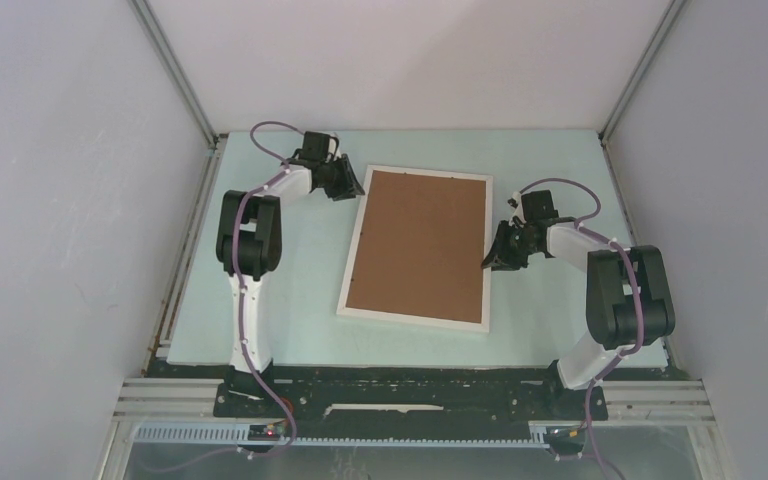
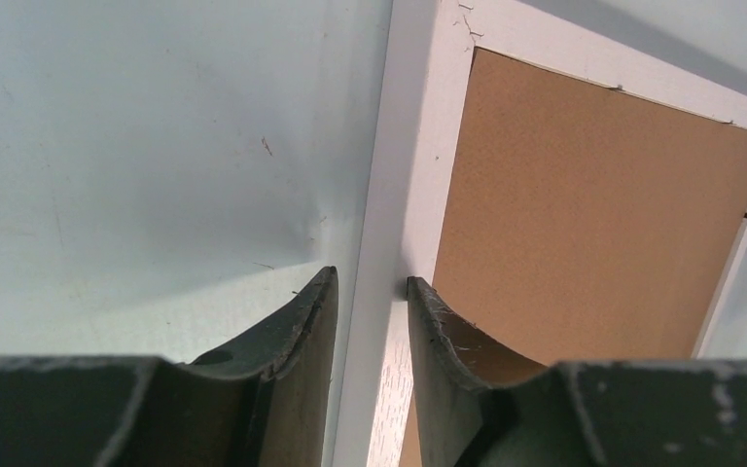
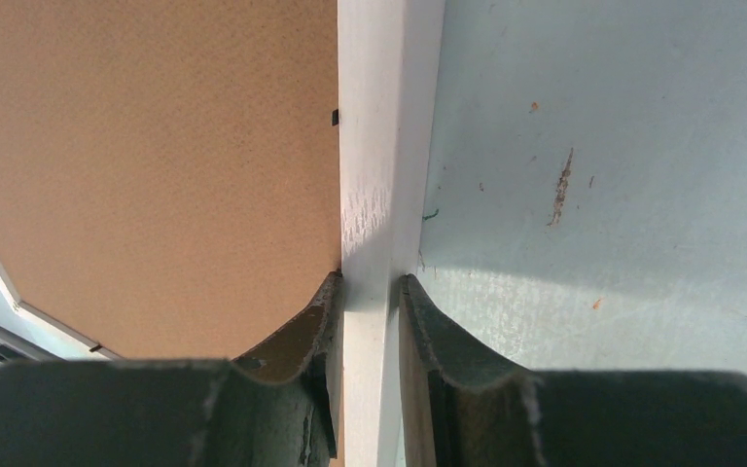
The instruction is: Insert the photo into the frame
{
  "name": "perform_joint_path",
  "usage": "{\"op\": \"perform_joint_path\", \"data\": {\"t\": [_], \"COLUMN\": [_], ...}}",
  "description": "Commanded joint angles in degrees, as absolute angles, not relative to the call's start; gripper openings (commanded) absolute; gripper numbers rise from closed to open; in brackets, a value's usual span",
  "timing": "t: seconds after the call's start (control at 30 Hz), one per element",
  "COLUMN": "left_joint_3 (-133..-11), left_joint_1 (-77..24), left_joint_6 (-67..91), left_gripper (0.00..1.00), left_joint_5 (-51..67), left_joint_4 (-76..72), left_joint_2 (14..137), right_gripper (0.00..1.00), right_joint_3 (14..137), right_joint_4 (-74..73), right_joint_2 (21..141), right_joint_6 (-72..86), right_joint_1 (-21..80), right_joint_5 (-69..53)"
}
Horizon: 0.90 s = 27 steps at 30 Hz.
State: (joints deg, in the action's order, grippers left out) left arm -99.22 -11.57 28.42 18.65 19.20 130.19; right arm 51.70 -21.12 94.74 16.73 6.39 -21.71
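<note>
Tabletop [image 3: 593, 146] — frame [image 3: 374, 146] inside right gripper [image 3: 370, 292]

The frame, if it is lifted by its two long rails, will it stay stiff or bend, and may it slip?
Probably stiff: the frame is a closed white rectangle lying flat, without sag. Probably light, since its rails look thin around the backing board. It may slip: the right fingers pinch only a narrow, smooth painted rail.

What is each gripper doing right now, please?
Left gripper: straddling the frame; still closing, not gripping yet.
Right gripper: closed on the frame.
</note>
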Motion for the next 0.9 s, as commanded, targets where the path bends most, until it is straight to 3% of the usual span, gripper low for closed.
{"op": "perform_joint_path", "data": {"t": [0.0, 0.5, 0.87], "left_joint_3": [-101.88, -103.36, -110.52], "left_joint_1": [-12.89, -13.92, -17.48], "left_joint_6": [26.22, 25.19, 24.08], "left_gripper": [0.38, 0.35, 0.34], "left_joint_5": [18.03, 18.08, 12.90], "left_joint_4": [22.15, 25.07, 38.28], "left_joint_2": [131.79, 132.94, 135.13], "right_gripper": [0.01, 0.00, 0.00], "right_joint_3": [52.56, 52.56, 52.55], "right_joint_4": [-17.14, -17.14, -17.14], "right_joint_2": [95.30, 95.11, 94.41], "right_joint_6": [15.52, 15.55, 15.56], "right_joint_1": [7.55, 7.95, 8.00], "right_joint_5": [-22.85, -23.11, -22.94]}}
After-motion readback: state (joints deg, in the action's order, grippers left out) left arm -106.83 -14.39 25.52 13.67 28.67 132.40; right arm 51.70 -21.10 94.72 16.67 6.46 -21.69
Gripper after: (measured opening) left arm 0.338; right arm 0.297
